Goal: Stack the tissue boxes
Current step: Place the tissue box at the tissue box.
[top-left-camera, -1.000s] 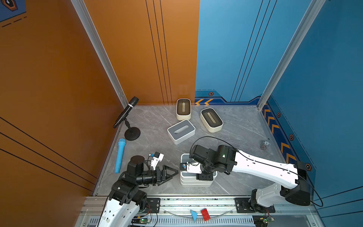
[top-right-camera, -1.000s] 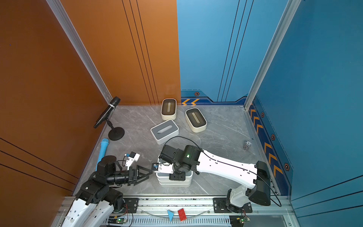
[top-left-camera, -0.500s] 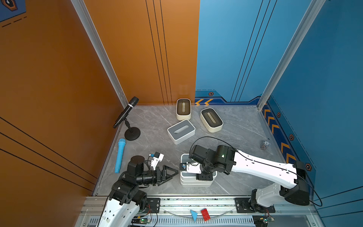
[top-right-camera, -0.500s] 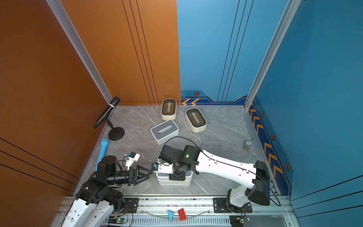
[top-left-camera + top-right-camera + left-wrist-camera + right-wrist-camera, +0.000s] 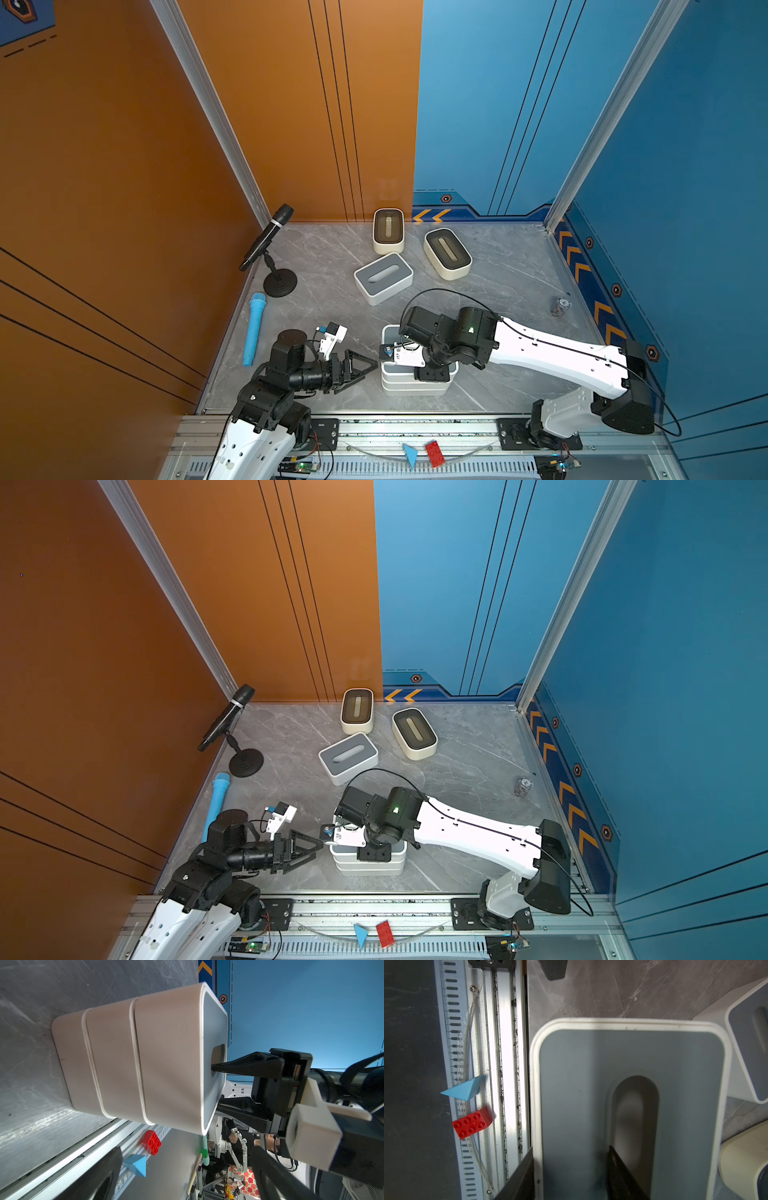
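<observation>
Right jaws clamped on the top box, left jaws spread wide.

My right gripper (image 5: pixel 217 1086) pinches the top tissue box (image 5: pixel 172 1064) of a three-high stack (image 5: pixel 415 384) at the near middle, one finger in the lid slot, the other seemingly outside the wall. My left gripper (image 5: pixel 368 368) hangs released just left of it. A grey-lidded box (image 5: pixel 383 277), a brown-lidded box (image 5: pixel 388 230) by the far wall and a second brown-lidded box (image 5: pixel 447 252) right of it lie beyond.

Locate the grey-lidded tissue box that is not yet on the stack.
In a top view, the loose grey-lidded box lies mid-table, just in front of the two brown-lidded boxes near the back wall, and beyond the three-box stack at the front edge.
</observation>
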